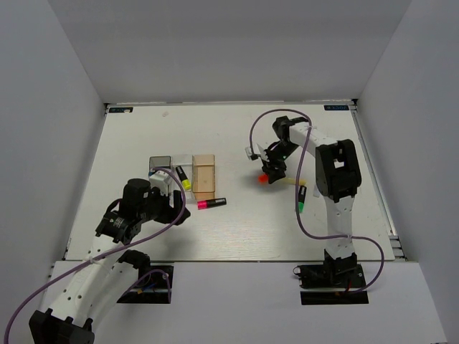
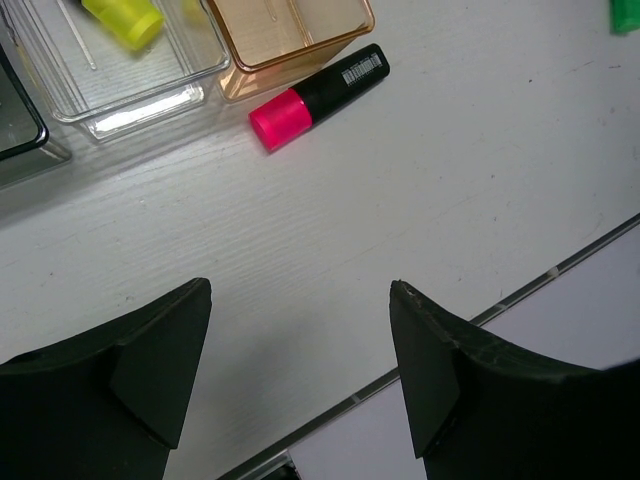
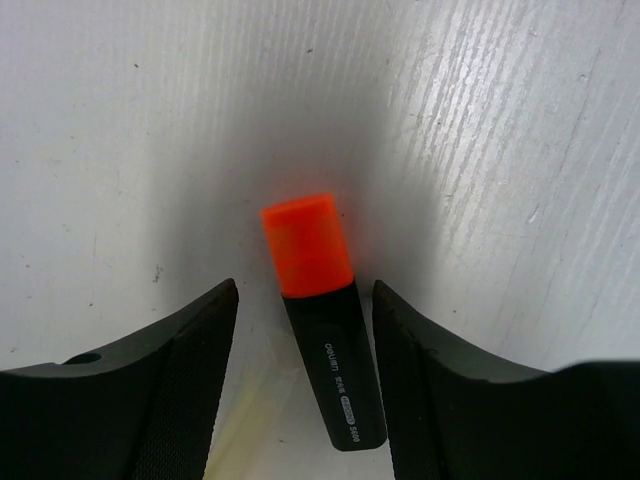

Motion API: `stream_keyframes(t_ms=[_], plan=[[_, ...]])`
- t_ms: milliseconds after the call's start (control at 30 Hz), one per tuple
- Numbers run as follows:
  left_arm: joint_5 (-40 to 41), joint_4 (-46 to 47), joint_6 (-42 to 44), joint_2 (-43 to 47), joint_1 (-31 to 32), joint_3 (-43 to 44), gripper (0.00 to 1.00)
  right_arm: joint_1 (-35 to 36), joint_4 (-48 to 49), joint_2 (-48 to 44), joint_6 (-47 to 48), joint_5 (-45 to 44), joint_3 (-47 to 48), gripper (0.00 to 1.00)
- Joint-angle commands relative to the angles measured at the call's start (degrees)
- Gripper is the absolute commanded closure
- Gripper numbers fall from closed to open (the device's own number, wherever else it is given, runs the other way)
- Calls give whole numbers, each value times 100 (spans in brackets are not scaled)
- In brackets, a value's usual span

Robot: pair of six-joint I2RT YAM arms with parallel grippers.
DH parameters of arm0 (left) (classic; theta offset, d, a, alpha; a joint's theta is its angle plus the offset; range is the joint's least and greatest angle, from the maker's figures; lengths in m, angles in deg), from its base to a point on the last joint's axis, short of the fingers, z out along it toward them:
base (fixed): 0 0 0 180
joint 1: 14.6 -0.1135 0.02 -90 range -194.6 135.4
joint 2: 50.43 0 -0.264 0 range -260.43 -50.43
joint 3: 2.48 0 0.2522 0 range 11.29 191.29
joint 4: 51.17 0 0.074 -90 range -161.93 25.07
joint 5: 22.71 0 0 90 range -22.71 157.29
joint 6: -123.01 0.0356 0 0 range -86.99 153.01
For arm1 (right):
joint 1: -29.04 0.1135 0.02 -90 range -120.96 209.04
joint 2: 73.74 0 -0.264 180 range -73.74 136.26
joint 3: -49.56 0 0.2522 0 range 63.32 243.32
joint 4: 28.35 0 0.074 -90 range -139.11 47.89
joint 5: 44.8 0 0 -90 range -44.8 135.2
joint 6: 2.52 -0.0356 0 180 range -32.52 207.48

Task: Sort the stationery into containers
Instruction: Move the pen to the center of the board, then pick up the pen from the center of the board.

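Note:
My right gripper [image 1: 270, 172] [image 3: 305, 295] is open and low over the table, its fingers on either side of an orange-capped highlighter [image 3: 320, 335] [image 1: 263, 178] that lies on the table. A pale yellow stick [image 3: 225, 425] lies partly under it. My left gripper [image 1: 179, 208] [image 2: 300, 295] is open and empty, near the pink-capped highlighter [image 2: 315, 95] [image 1: 211, 204] that lies in front of the tan bin [image 1: 204, 175] [image 2: 300, 45]. A yellow-capped highlighter [image 1: 184, 179] [image 2: 122, 20] lies in the clear bin [image 2: 130, 95]. The dark grey bin [image 1: 160, 165] is leftmost. The blue roll is not in view.
A green-capped highlighter [image 1: 302, 199] lies on the table just left of the right arm's upright link [image 1: 337, 175]. The table's near edge strip [image 2: 560, 265] runs close under my left gripper. White walls enclose the table on three sides.

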Motion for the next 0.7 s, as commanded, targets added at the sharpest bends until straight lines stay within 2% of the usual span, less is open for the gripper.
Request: stream_keyframes(t_ms=[0, 67, 167, 233, 333, 367, 433, 467, 567, 667], plan=[[-94, 100, 28, 78, -24, -54, 18, -39, 840, 436, 28, -1090, -459, 39], [-94, 99, 19, 69, -24, -54, 18, -39, 1218, 304, -138, -1125, -721, 39], [-76, 91, 28, 69, -24, -54, 18, -13, 2332, 6, -174, -1335, -1459, 44], [-85, 100, 37, 60, -24, -63, 18, -13, 2615, -101, -174, -1397, -1628, 51], [-76, 91, 28, 52, -33, -63, 18, -30, 2512, -40, -183, -1415, -1514, 58], [-76, 99, 19, 78, -24, -72, 18, -39, 2433, -31, -183, -1424, -1505, 67], [-59, 99, 19, 78, -33, -72, 18, -39, 2397, -48, -130, -1441, -1523, 76], [-50, 108, 28, 61, -33, -63, 18, -31, 2328, -48, -113, -1441, -1532, 85], [-58, 73, 28, 43, -24, -72, 18, -13, 1968, -153, -24, -1415, -1418, 100], [-24, 91, 19, 60, -33, -72, 18, 57, 1449, -398, -155, -1319, -1102, 100]])
